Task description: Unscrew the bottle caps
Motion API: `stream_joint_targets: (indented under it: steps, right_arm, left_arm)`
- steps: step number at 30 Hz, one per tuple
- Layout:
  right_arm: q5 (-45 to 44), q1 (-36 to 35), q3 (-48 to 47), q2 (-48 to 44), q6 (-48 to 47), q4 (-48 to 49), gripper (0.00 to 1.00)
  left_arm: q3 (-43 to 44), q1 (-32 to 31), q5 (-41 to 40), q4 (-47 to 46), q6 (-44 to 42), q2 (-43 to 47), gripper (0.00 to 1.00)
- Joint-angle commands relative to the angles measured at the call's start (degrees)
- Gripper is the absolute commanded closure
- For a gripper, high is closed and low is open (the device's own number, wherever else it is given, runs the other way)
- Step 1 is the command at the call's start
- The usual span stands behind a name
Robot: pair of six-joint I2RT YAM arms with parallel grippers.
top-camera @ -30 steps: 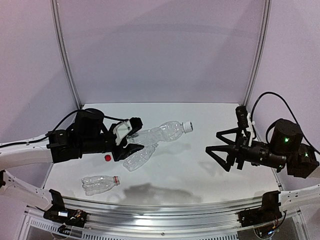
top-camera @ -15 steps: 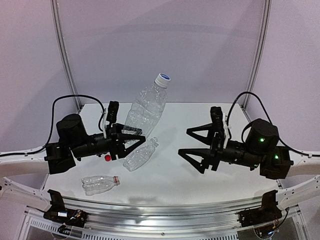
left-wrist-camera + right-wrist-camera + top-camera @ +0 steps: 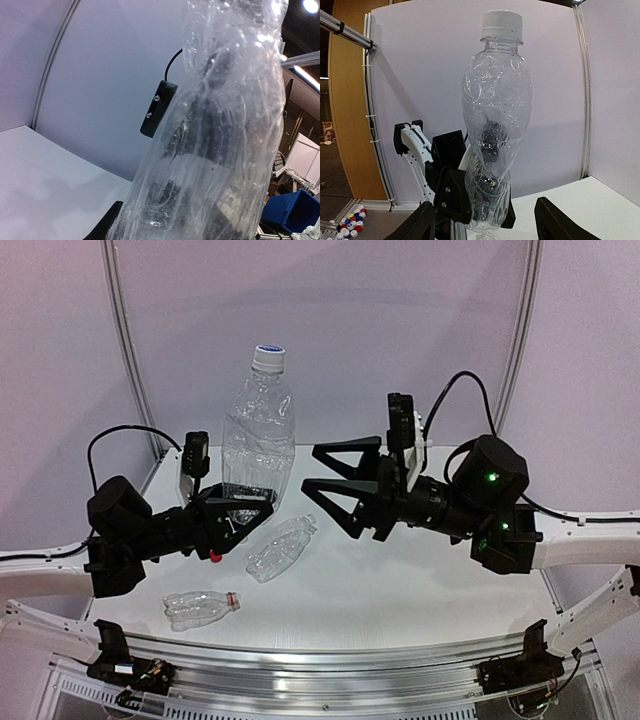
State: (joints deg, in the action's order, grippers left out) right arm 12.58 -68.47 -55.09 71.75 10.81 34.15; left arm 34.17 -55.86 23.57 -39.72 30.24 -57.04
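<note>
Left gripper (image 3: 240, 515) is clamping the base of the large bottle (image 3: 258, 430), jaws closed onto the crumpled clear plastic and holding it upright, well above the table (image 3: 420, 590). The white cap (image 3: 268, 357) is sitting screwed on the neck at the very top of the bottle. Right gripper (image 3: 310, 467) is hanging level just to the right of the bottle's middle, jaws spread wide, fingertips pointing at the bottle but not touching it. In the right wrist view the bottle (image 3: 495, 140) is standing centred between the two spread fingers (image 3: 422, 222), cap (image 3: 502, 25) high above them, and the left gripper (image 3: 451, 197) is showing as dark blocks around the bottle's foot. In the left wrist view the bottle (image 3: 215, 130) is filling most of the frame, tilting slightly right, with a dark shape showing blurred through the plastic; one black fingertip (image 3: 106, 229) is peeking out at the bottom edge beside it, and a blue bin (image 3: 295, 210) is sitting in the far background. On the table, a loose red cap (image 3: 214, 556) is lying just beside the left gripper. A small bottle (image 3: 278, 547) is lying on its side near it, neck open. A second small bottle (image 3: 200, 606) is lying nearer the front edge, with a red ring at its neck.
</note>
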Motion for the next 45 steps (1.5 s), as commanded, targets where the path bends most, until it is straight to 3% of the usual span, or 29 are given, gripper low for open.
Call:
stream_joint_targets:
  steps: [1, 10, 21, 29, 32, 39, 45]
  right_arm:
    - [2.2, 0.1, -4.8, 4.6, 1.1, 1.9, 0.32]
    - [3.8, 0.0, -13.5, 11.7, 1.5, -1.0, 0.40]
    - [6.2, -1.3, -20.3, 16.9, 0.6, -5.7, 0.60]
    - [5.5, -1.4, -21.3, 17.7, 0.9, -7.1, 0.97]
    - [4.5, -1.5, -21.1, 17.7, 0.9, -7.7, 1.00]
    - [-3.8, -1.4, -19.2, 13.5, 0.1, -12.8, 1.00]
    - [-16.5, -1.5, -13.1, 5.9, -1.3, -20.6, 1.00]
  left_arm:
    - [-0.6, -1.0, 0.1, -2.6, 0.8, 1.4, 0.83]
    - [-1.1, -1.5, 0.4, -2.1, 1.4, 2.8, 0.85]
    - [-1.5, -2.0, 0.1, -3.9, 3.1, 2.4, 0.85]
    - [-1.6, -2.0, -0.4, -3.5, 2.9, 2.4, 0.84]
    - [-2.0, -2.0, -1.3, -3.1, 2.5, 2.6, 0.68]
    - [-3.0, -1.8, -5.5, 2.2, -1.1, 6.2, 0.04]
    - [-3.1, -1.6, -14.8, 13.6, -9.3, 11.9, 0.01]
